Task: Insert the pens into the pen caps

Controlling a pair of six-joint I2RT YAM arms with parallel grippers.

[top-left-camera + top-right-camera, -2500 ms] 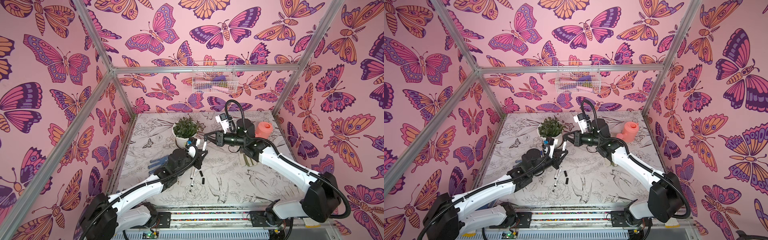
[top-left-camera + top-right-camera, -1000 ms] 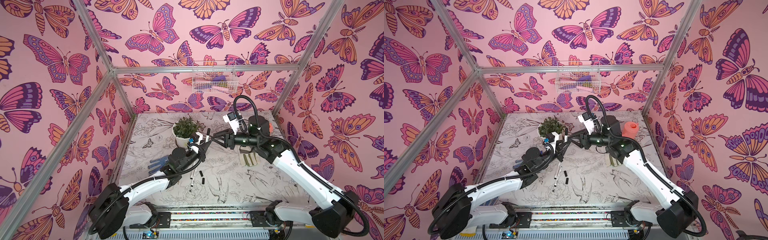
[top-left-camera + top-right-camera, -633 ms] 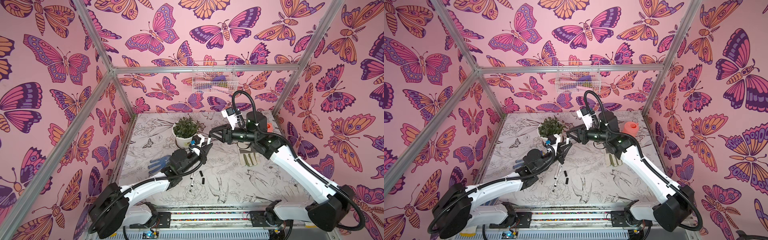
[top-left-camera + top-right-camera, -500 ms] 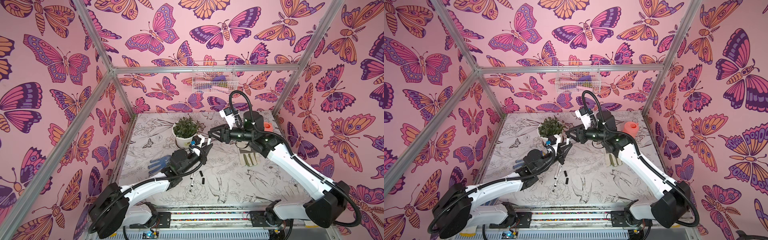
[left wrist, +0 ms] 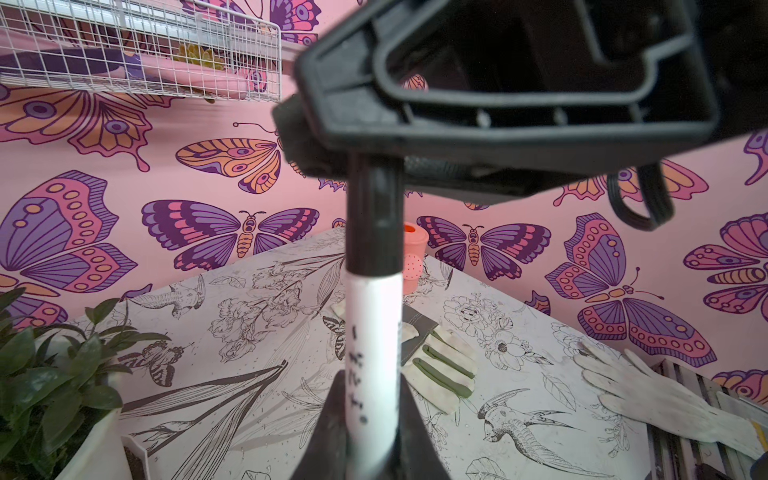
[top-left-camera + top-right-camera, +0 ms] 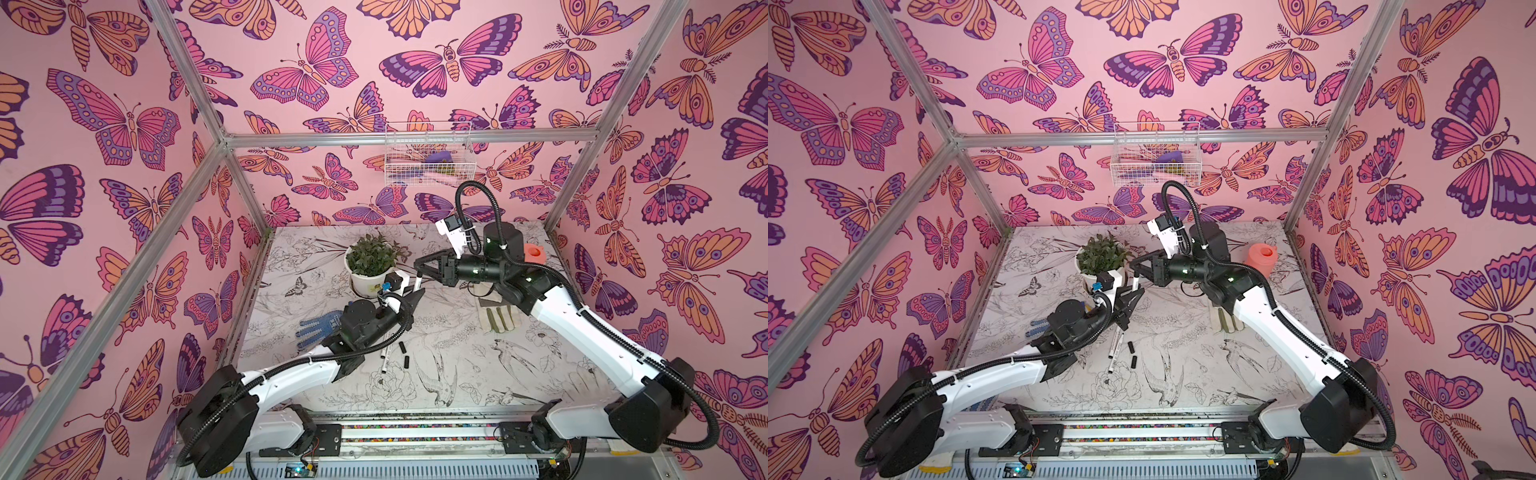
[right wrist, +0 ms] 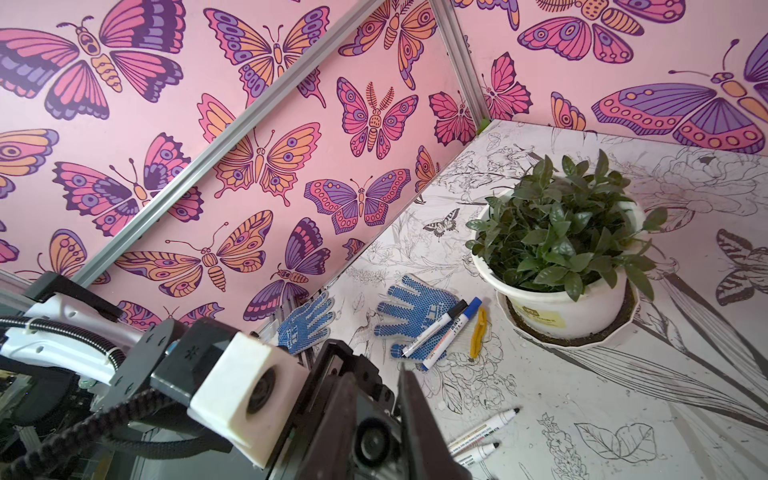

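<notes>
My left gripper (image 6: 409, 297) (image 5: 371, 399) is shut on a white pen (image 6: 416, 286) (image 5: 374, 324), which stands nearly upright above the table. A black pen cap (image 5: 374, 216) sits on the pen's upper end. My right gripper (image 6: 417, 269) (image 6: 1133, 266) (image 7: 374, 440) reaches in from the right and is shut on that cap. Two uncapped pens (image 7: 484, 428) (image 6: 385, 353) lie on the table beside two loose black caps (image 6: 402, 346) (image 6: 407, 362). Two capped pens, one black-capped (image 7: 432, 328) and one blue-capped (image 7: 453, 332), rest on a blue glove.
A potted plant (image 6: 372, 259) stands just behind the grippers. A blue glove (image 6: 318, 330) lies to the left, and a yellow piece (image 7: 480, 332) lies beside it. A grey-green glove (image 6: 498, 318) and an orange cup (image 6: 534, 253) are on the right. A wire basket (image 6: 428, 153) hangs on the back wall.
My right gripper swung left to the top of the held pen and shut on the cap there. The left gripper kept the pen and barely moved.
</notes>
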